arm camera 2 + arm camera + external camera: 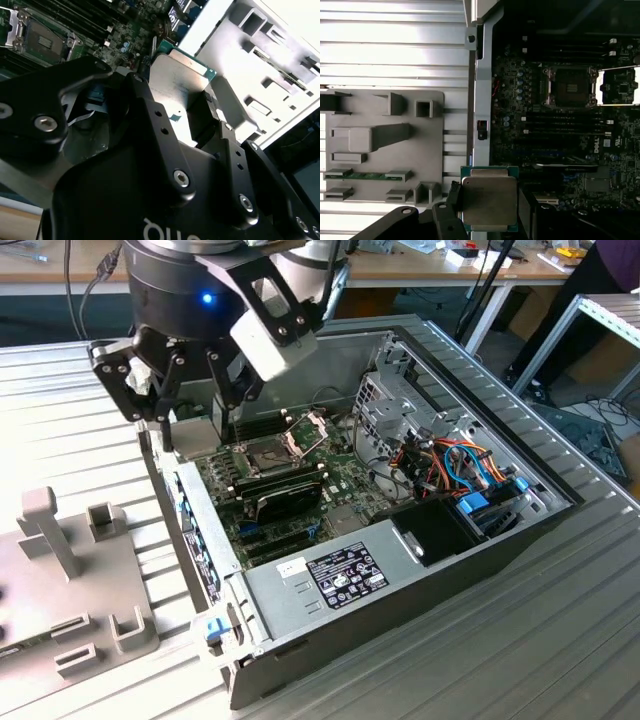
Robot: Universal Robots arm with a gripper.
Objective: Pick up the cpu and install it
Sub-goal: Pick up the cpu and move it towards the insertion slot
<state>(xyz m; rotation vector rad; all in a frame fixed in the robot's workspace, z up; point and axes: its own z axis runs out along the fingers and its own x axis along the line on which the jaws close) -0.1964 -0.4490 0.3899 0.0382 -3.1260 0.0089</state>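
Ribbed metal table (pixel 560 640), with an open computer case (pixel 420 580) lying flat on it. Green motherboard (pixel 340 480) exposed inside. Gripper (pixel 192 428) hangs over the case wall on the exterior view's left. Its fingers are closed partway on the cpu (pixel 489 200), pinching two opposite edges, silvery top facing the first wrist camera. The cpu is held in the air, level, over the board's edge and well apart from the dark socket (pixel 570 87). The socket's metal frame (pixel 620 87) is swung open. Grey holder (pixel 385 145) sits beside the case, with a memory stick (pixel 365 175) in one slot.
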